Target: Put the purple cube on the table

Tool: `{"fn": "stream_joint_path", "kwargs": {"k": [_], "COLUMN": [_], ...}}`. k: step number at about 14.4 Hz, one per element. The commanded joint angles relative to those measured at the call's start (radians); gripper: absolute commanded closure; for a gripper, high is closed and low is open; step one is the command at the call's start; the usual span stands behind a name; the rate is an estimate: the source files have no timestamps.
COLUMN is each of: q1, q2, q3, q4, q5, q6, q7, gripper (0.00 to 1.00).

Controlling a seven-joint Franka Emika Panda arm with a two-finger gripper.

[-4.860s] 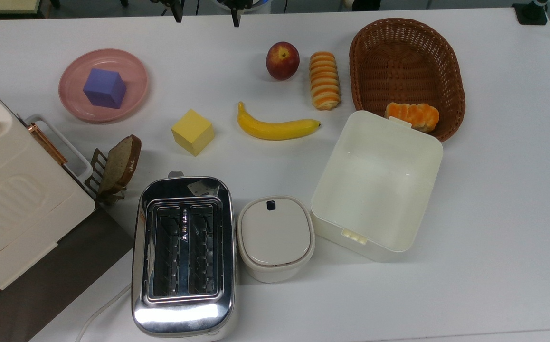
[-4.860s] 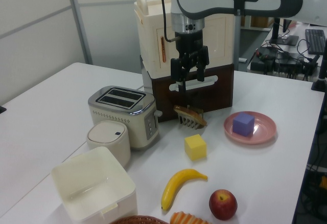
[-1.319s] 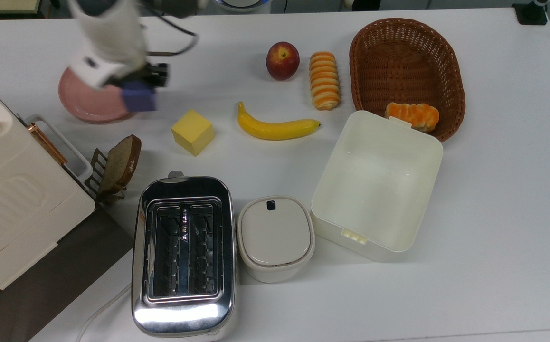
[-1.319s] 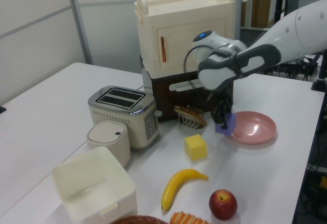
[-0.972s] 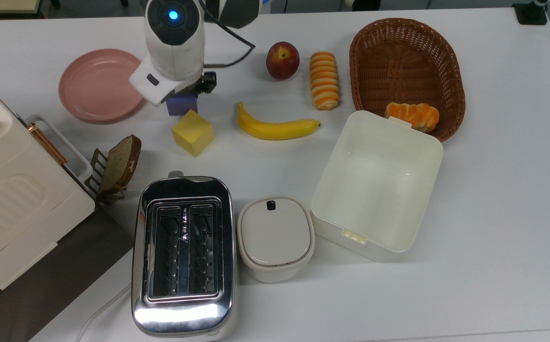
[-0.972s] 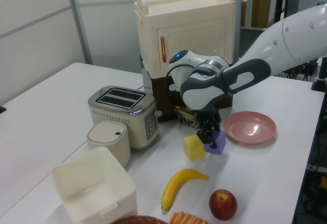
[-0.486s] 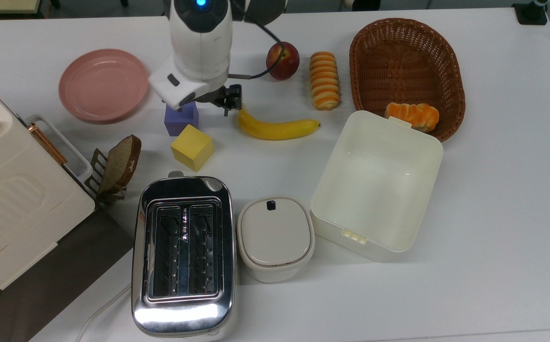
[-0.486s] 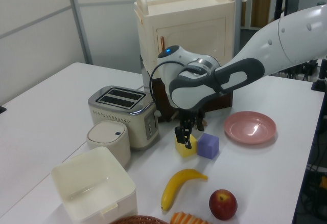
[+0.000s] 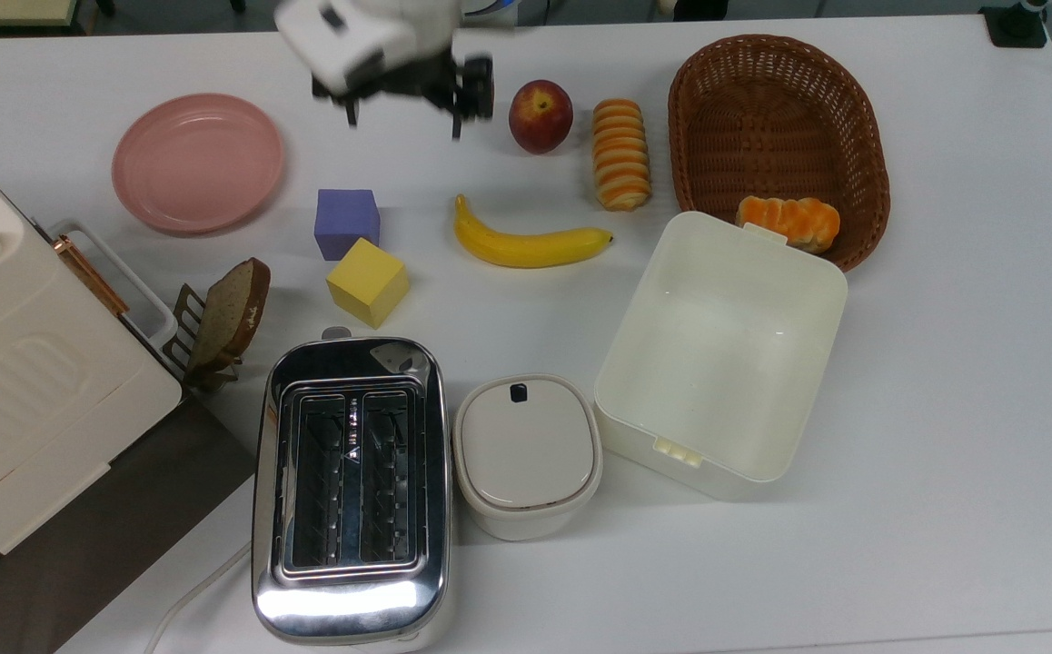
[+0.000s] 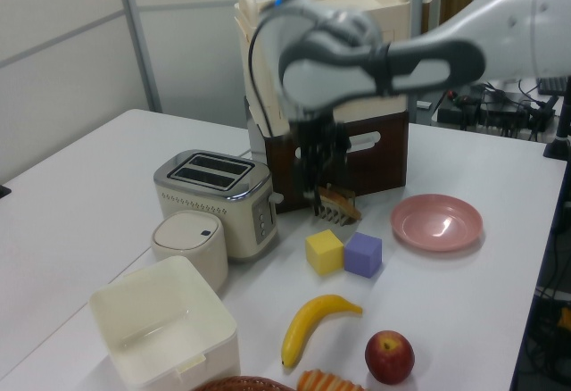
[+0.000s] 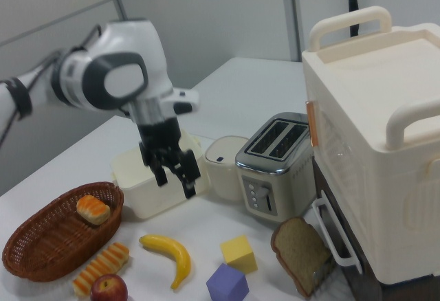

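Now the purple cube point(image 9: 346, 222) sits flat on the white table point(image 9: 944, 409), clear of the pink plate point(image 9: 197, 173) and just beside the yellow cube point(image 9: 368, 281); in the top view the two cubes look nearly corner to corner, and whether they touch cannot be told. In the left view the purple cube point(image 10: 363, 254) stands right of the yellow cube point(image 10: 325, 252), with the plate point(image 10: 437, 222) farther to the left view's right.

The gripper point(image 9: 403, 109) hangs in the air above the table, well apart from both cubes, its two fingers spread apart with nothing between them. In the right view the gripper point(image 11: 176, 173) points downward, high over the banana point(image 11: 172, 254).

In the top view the banana point(image 9: 526, 242) lies to the right of the cubes, with an apple point(image 9: 540, 115) and a striped bread roll point(image 9: 621, 153) beyond it. A wicker basket point(image 9: 780, 100) holds an orange pastry point(image 9: 789, 222). Nearer the bottom of the top view stand a chrome toaster point(image 9: 351, 490), a small lidded white container point(image 9: 527, 454) and an open white box point(image 9: 726, 354). A slice of bread point(image 9: 231, 313) leans in a rack beside the cream cabinet point(image 9: 26, 391).
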Motion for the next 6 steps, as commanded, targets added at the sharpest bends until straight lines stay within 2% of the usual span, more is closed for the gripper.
{"fn": "stream_joint_path", "kwargs": {"k": [1,6], "q1": [-0.031,-0.057], "q2": [-0.051,-0.033], "q3": [-0.022,-0.021], "q4": [0.020,0.013], "q5": [0.065,0.085], "q6": [-0.027,-0.017], "q7": [0.002,0.013], "gripper": [0.00,0.00]}}
